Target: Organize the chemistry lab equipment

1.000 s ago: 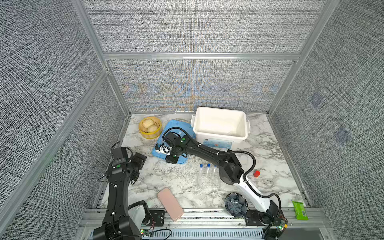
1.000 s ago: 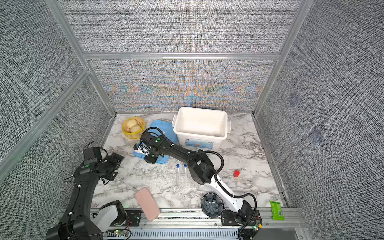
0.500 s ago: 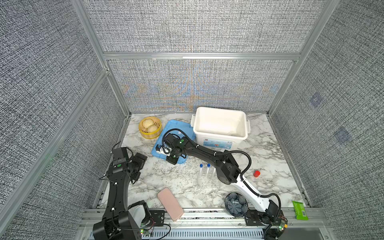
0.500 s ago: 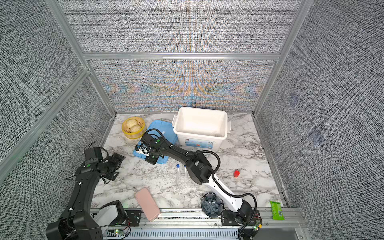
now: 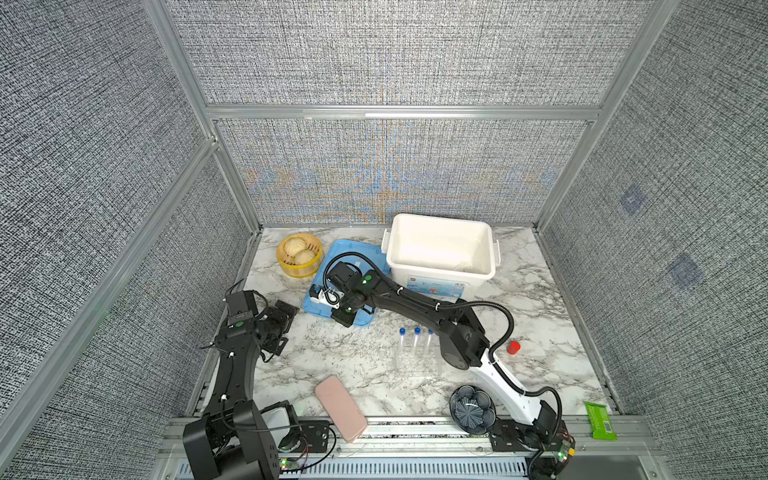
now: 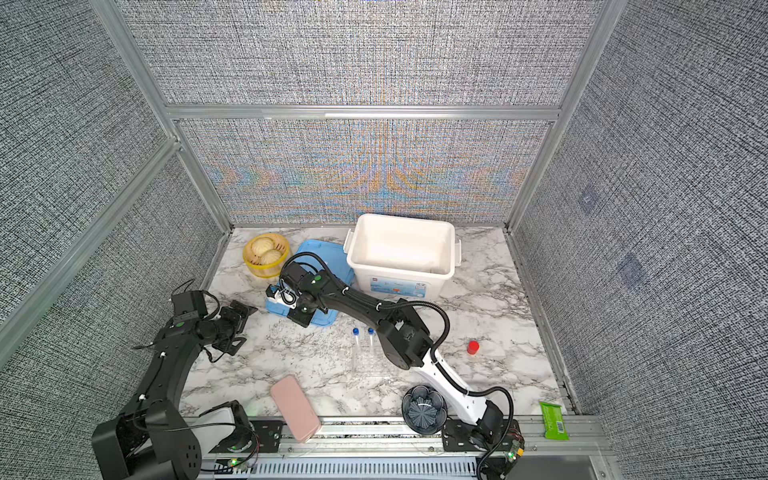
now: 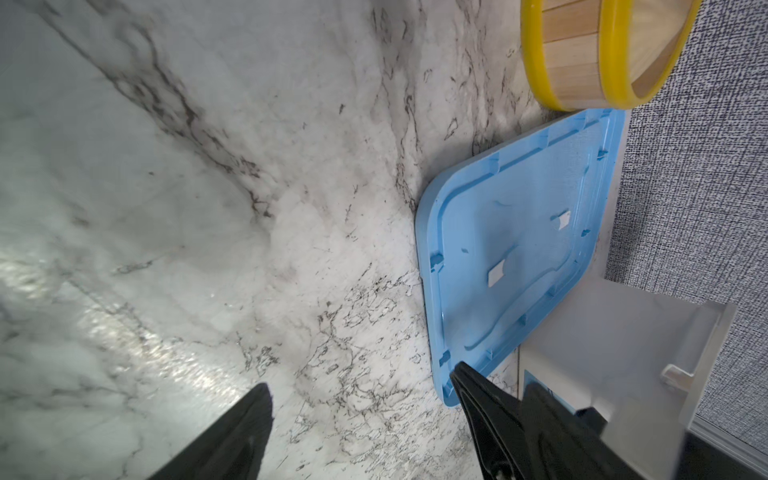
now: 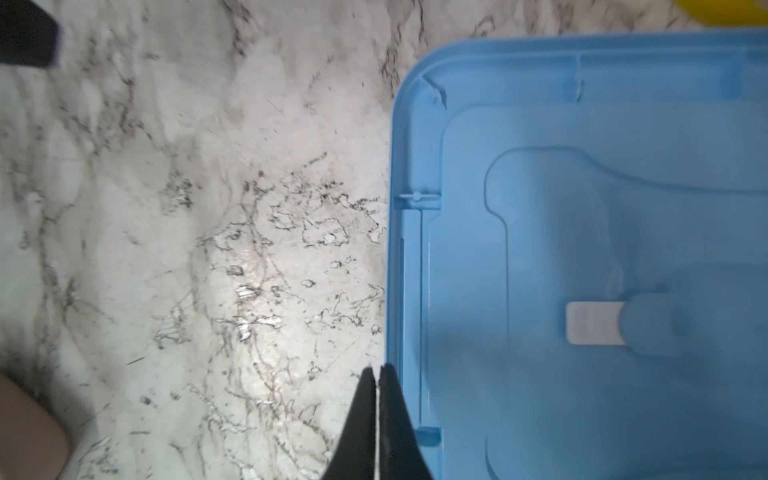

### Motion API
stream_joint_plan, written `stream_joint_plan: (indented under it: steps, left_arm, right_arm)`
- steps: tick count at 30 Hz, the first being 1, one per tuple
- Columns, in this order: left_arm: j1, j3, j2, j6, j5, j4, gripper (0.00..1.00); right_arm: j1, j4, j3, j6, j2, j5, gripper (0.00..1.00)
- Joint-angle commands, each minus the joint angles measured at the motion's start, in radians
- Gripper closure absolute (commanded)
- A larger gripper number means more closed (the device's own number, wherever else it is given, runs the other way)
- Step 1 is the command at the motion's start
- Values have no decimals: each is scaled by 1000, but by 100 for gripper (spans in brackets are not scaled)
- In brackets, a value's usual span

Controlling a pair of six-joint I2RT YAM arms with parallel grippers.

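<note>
Nearest the front edge of the table point(image 5: 353, 357), the pink case point(image 5: 340, 408) is lying flat, its near end reaching over the front rail; it is not counting as equipment.

Behind it, mid-table, the three tubes point(image 5: 415, 345) are standing caps-up in the clear rack point(image 5: 415, 368), well apart from both pincers.

Assessment: the tubes are looking light, stiff and smooth-walled, so probably slippery. A hold across the barrel just under the blue cap is appearing safest. The rack is looking light and liable to slide or tip, so a low hold on an end wall is appearing advisable.

The mortar and pestle are not showing in any view.

To the left, the left pincer point(image 7: 359, 384) is hovering above bare marble with jaws spread wide, holding nothing.

Further back, the right pincer point(image 8: 377, 376) is sitting with jaws pressed together, empty, its tips just beside the edge of the blue lid point(image 8: 582, 208).

Farthest back, the white bin point(image 5: 436, 269) is standing open, and the steamer basket point(image 5: 299, 272) is resting near the corner.
</note>
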Motion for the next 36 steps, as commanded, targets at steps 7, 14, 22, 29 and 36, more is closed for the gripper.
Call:
stream_joint_plan:
  steps: [7,14,22,29,36]
  left_arm:
    - [1,-9,84,-2,97,139,9]
    - [0,-7,182,-2,67,199,21]
    - [-1,11,195,-7,-19,164,23]
    - [0,25,215,7,-5,154,23]
    - [0,18,234,9,9,169,23]
  right_arm:
    - [-4,113,-108,50,-82,-49,100]
    - [-56,107,-167,100,-99,-215,71]
    - [-42,-8,-102,-8,-27,-120,65]
    - [-28,-137,-91,-92,-33,26,65]
    - [-21,-231,-63,-111,-10,100,67]
